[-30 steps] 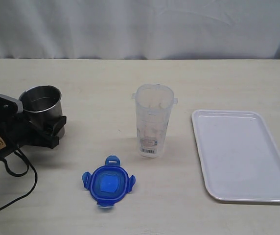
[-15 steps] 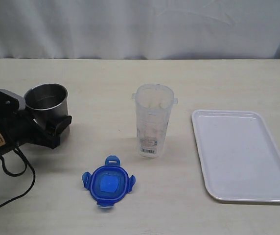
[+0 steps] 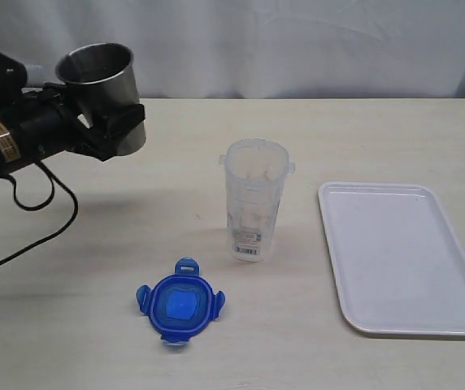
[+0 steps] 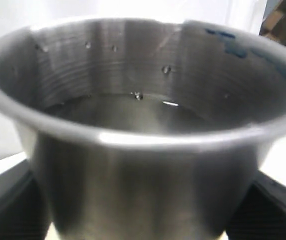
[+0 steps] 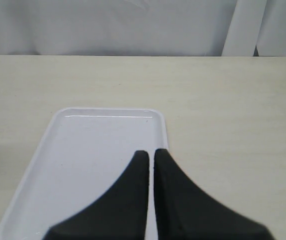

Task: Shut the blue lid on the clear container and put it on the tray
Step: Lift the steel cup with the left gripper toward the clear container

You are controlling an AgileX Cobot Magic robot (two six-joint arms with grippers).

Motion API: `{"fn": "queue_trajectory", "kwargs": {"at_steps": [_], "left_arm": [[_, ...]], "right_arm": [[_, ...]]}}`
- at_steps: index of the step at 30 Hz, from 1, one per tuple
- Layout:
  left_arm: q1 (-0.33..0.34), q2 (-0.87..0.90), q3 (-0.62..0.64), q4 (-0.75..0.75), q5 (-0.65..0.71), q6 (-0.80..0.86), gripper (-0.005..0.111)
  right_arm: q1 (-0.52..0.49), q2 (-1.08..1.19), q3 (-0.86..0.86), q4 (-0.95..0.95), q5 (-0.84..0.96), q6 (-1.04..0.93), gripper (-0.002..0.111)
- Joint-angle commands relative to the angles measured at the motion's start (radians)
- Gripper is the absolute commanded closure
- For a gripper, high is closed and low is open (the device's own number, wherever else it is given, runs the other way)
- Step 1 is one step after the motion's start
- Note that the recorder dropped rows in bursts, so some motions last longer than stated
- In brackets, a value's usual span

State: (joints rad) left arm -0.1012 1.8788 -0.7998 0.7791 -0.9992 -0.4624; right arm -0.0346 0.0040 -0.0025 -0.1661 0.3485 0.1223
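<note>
Exterior view gives me the left fingers (image 3: 123, 132) spread wide and clamped round the grey steel cup (image 3: 96, 77), held upright above the table (image 3: 78, 317) at its far left. The clear container (image 3: 254, 199) stands open mid-table, with the blue lid (image 3: 180, 302) lying flat in front of it, apart, and the tray (image 3: 403, 268) well to its right. My right fingers (image 5: 142, 167) sit nearly pressed together above the tray, gripping nothing.
</note>
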Motion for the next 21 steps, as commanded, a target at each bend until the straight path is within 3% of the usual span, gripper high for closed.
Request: {"fn": "queue_trajectory", "kwargs": {"at_steps": [1,11,21], "left_arm": [[-0.094,-0.023,-0.112,-0.006,0.144,-0.012,0.107],[-0.21,-0.023,-0.251,0.047,0.27,0.001,0.107],[-0.271,-0.023,-0.271,0.084,0.347,0.125,0.107]], "right_arm": [[0.002,-0.004,0.003,0.005,0.002,-0.003,0.104],[0.002,-0.004,0.003,0.005,0.002,-0.003,0.104],[0.002,-0.004,0.003,0.005,0.002,-0.003,0.104]]}}
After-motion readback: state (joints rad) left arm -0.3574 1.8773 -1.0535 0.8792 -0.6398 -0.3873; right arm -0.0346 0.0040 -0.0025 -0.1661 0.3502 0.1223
